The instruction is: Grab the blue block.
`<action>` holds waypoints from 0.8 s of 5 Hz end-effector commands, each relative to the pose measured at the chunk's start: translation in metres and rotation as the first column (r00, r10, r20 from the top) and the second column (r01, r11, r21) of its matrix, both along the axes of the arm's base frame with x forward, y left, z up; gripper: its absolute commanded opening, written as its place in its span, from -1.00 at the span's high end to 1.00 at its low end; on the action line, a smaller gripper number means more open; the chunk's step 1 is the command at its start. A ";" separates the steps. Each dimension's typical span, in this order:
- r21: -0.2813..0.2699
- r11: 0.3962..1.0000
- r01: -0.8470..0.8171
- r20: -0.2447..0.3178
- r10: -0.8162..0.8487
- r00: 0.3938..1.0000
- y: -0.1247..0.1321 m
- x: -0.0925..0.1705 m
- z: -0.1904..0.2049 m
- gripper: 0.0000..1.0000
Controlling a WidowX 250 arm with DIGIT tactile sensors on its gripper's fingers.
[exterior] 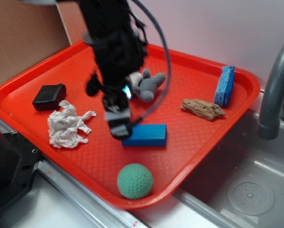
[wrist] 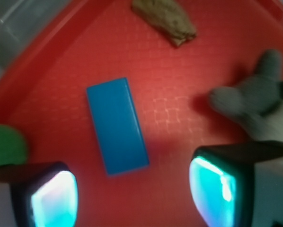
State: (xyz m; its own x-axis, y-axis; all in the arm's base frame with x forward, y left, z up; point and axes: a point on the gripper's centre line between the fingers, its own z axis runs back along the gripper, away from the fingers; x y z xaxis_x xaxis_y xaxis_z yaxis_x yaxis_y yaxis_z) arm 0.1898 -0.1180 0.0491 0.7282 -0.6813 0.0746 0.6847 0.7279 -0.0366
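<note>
Pincer (wrist: pixel 132 194) is hanging over the red tray (exterior: pixel 189 71) with its two fingers spread wide apart and nothing between them. In the wrist view you can see both pads glowing teal, one (wrist: pixel 54 198) at the bottom left and the other at the bottom right, with bare tray in the gap.

Blue block (wrist: pixel 117 126) lies flat on the tray, just ahead of the open fingers in the wrist view, its near end poking partway into the space between them but not touching either one. From the exterior view the block (exterior: pixel 146 135) sits toward the front middle of the tray, and the black arm's tip is right at its left end, partly covering it, so can't tell from that angle if there's any contact.

Other stuff on the tray: a green ball (exterior: pixel 135 181) near the front rim, close to the block but apart from it; a crumpled white paper wad (exterior: pixel 66 124) on the left; a black box (exterior: pixel 49 97) behind that; a grey and white stuffed animal (exterior: pixel 146 84) just behind the arm; a brown piece of wood (exterior: pixel 203 109) to the right; and a blue sponge (exterior: pixel 224 85) standing on its edge against the far right rim.

A grey faucet (exterior: pixel 275 90) and a steel sink (exterior: pixel 246 190) sit to the right of the tray.
</note>
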 end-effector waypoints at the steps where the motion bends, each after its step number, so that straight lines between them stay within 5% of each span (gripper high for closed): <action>1: -0.046 0.998 0.030 -0.018 -0.031 0.999 -0.019 -0.005 -0.024 -1.00; 2: -0.018 1.000 0.004 -0.003 -0.004 1.000 -0.019 -0.006 -0.024 1.00; 4: -0.003 0.992 -0.129 0.030 0.129 0.991 -0.008 -0.007 0.008 1.00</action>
